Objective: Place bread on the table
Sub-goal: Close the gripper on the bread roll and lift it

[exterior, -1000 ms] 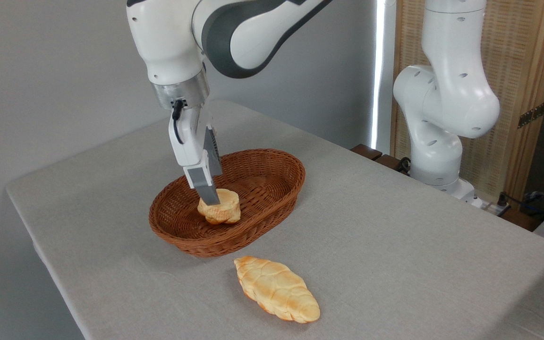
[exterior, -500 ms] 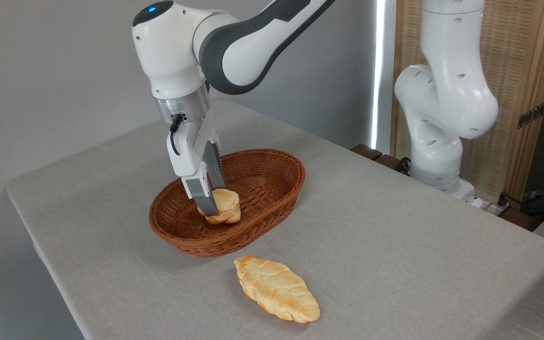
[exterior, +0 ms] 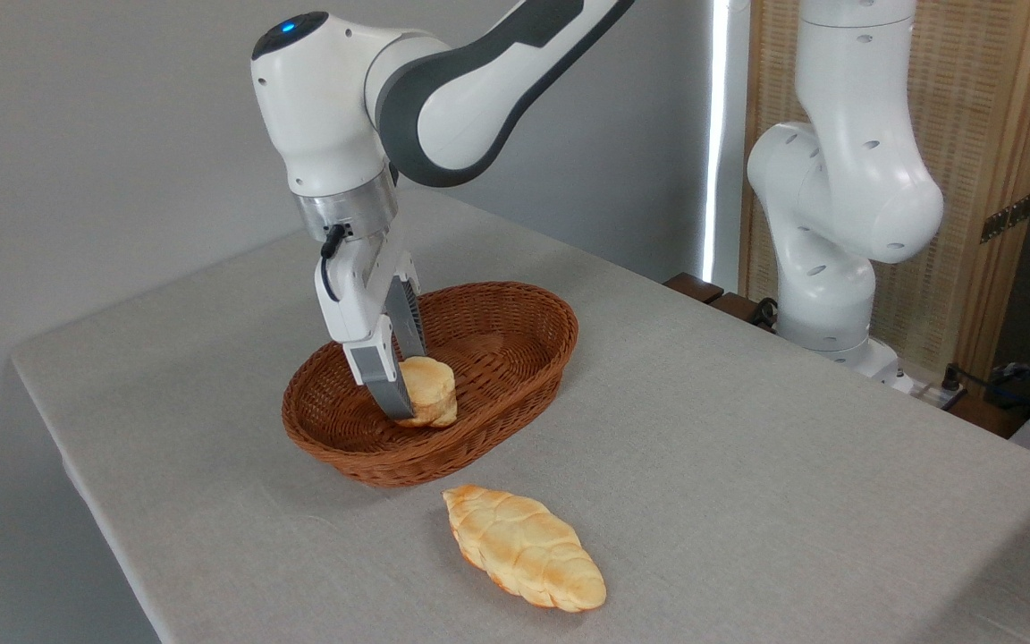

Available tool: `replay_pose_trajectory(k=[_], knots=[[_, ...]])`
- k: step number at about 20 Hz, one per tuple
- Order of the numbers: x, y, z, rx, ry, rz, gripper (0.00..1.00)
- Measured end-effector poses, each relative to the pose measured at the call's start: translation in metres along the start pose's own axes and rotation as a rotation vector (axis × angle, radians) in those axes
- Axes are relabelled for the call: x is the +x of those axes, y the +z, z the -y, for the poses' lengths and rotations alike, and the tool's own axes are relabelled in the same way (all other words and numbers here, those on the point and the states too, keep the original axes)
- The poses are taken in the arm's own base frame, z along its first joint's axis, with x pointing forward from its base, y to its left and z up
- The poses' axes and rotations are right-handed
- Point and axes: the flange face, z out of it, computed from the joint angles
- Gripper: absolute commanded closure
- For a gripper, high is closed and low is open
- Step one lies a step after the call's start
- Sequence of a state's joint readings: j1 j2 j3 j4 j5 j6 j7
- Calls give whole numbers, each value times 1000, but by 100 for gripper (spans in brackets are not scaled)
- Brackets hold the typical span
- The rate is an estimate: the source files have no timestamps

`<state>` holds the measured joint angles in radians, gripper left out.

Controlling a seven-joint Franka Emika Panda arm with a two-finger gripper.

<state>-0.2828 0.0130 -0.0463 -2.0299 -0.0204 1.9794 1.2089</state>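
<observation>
- The gripper is lowered into the brown wicker basket, with its fingers pointed down and set on either side of the bread.
- The near grey finger is seen against the left side of the bun; the far finger is mostly hidden behind it, so whether the bun is actually pinched or only straddled cannot be told.
- The bread is found inside the basket, towards its left half, resting on the woven floor.
- The basket is placed on the table, which is covered in light grey-beige cloth.
- A longer braided loaf is laid on the cloth in front of the basket, near it but apart from its rim.
- The arm's white base column is seen at the table's far right edge — well apart from the basket.
</observation>
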Motion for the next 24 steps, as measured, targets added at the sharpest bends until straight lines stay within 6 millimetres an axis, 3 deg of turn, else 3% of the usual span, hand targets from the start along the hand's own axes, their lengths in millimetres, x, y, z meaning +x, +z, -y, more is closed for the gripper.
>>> replay_pose_trajectory(k=[2,3,4,6,13,17,22,24], knots=[[0,2,1,0,2,2,3],[0,1,1,1,2,2,25],[0,1,1,1,2,2,36],[0,1,1,1,1,2,46],[0,1,1,3,0,1,37],[-2,-2,2,10,-13,-2,37],[-10,-26,6,52,-113,-20,37],[-23,-38,7,62,-158,-26,37]])
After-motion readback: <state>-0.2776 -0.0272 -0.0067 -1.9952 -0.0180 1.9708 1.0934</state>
